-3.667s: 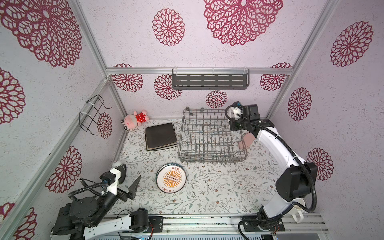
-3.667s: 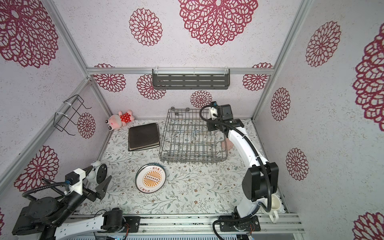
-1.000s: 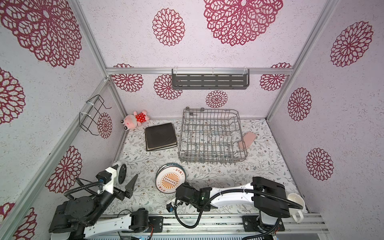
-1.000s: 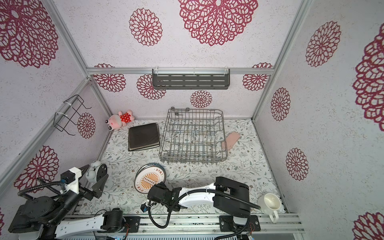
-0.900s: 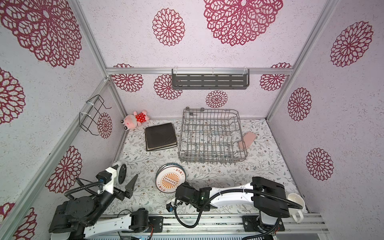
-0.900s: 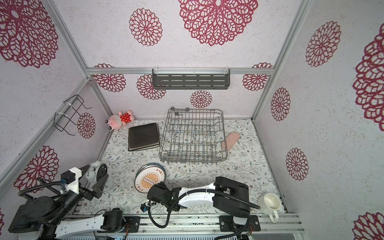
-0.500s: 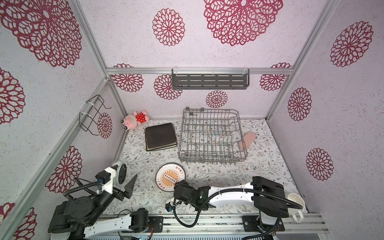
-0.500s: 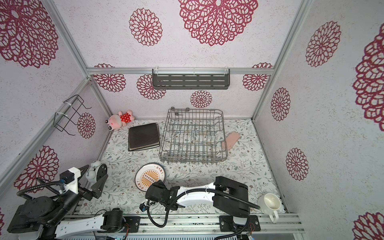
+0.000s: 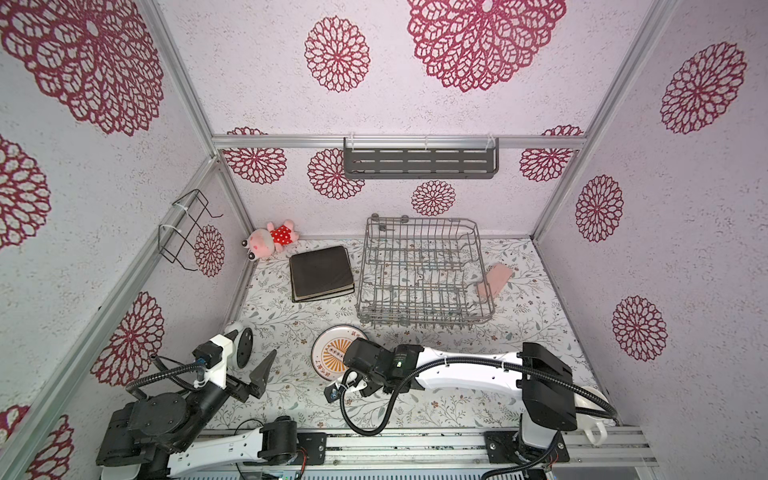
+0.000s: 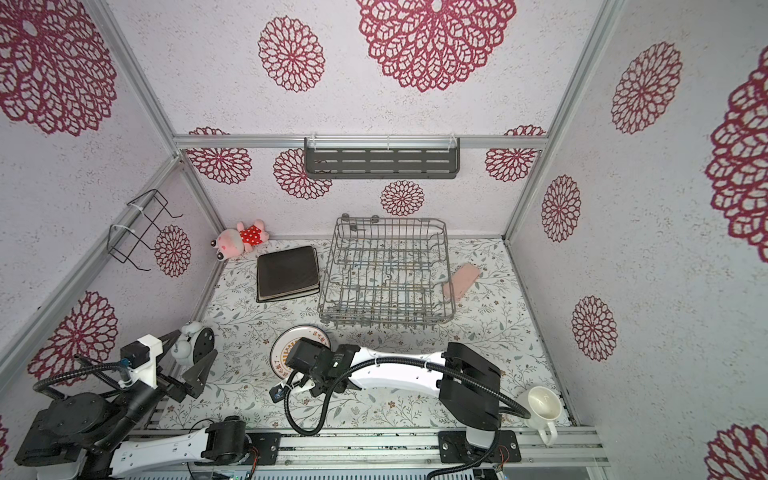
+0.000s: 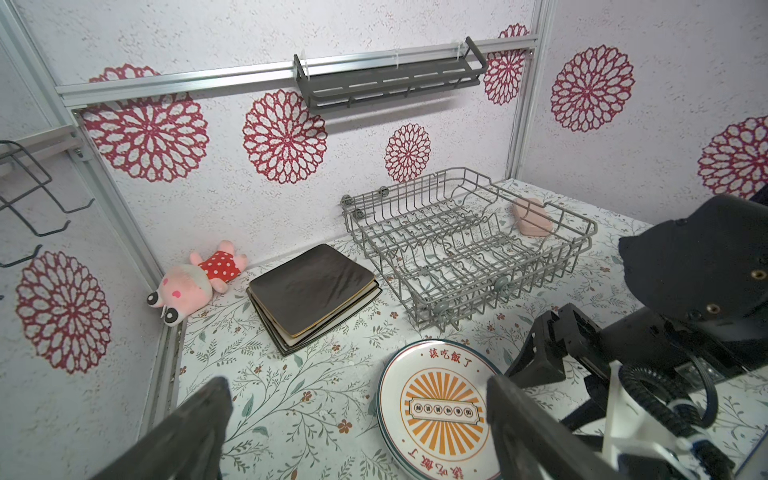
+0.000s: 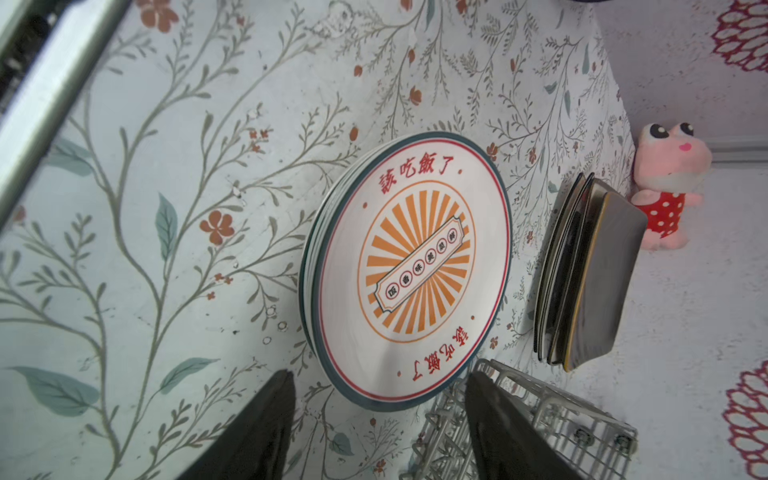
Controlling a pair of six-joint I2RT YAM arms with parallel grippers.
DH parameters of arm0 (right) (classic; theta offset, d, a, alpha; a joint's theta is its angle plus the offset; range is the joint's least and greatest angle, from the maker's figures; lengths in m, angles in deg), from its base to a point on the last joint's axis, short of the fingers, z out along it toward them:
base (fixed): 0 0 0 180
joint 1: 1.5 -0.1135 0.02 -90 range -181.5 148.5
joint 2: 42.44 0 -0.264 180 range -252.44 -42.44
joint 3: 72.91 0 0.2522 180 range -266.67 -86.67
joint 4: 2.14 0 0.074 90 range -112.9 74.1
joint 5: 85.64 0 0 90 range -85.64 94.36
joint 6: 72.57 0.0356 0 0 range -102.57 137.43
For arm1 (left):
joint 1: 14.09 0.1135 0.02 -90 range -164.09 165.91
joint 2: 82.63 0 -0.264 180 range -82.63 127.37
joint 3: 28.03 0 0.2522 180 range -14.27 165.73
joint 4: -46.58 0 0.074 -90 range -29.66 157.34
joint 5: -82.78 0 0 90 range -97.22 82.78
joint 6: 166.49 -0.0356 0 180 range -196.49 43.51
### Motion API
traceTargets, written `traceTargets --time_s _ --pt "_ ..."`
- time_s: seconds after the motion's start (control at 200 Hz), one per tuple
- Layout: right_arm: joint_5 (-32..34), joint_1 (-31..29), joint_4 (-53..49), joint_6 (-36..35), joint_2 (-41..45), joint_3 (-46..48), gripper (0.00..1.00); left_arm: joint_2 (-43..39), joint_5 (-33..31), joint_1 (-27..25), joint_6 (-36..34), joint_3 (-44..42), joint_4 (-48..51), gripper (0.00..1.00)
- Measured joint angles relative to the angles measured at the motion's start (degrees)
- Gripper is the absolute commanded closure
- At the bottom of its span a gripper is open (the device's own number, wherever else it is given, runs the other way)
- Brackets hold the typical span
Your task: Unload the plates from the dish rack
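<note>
I read right claw [image 12: 379, 386] parted, gripping nothing, by the rim of the round printed plate stack [image 12: 409, 266] on the surface [image 12: 166, 166]. Left claw [image 11: 355, 380] wide, empty.

Floral table [image 9: 519, 332] bears dish rack [image 9: 424, 319], round plates [image 9: 328, 353], square plates [image 9: 322, 272], plush [image 9: 270, 241].

Open worktop [image 9: 291, 320] lies between the round plates [image 9: 330, 353] and the square plates [image 9: 321, 272]. The right arm [image 9: 465, 368] bars the near strip; the dish rack [image 9: 426, 318] fills the far middle.
</note>
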Motion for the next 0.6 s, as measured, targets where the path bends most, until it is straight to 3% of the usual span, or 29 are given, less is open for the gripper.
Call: traceTargets --time_s 0.045,0.185,0.385,0.49,0.595 --pt "-1.77 1.09 0.02 2.14 0.98 -0.2 0.01 0.0 -0.48 -0.02 -0.33 -0.39 -0.94 0.03" --pt "-3.34 7.15 2.75 10.91 8.11 -0.17 0.01 0.61 -3.76 -0.31 -3.87 -1.95 -8.13 0.03" --pt "6.43 18.95 13.66 23.61 23.98 2.62 0.01 12.7 -10.23 -2.95 -16.79 -4.0 -34.64 0.03" --pt "9.81 25.31 18.51 29.27 32.37 7.02 0.01 22.34 -7.85 -3.41 -21.73 -2.67 -46.97 0.03" --pt "11.5 29.38 21.66 31.78 39.19 12.37 0.01 31.5 -0.11 -2.4 -23.08 2.27 -51.84 0.03"
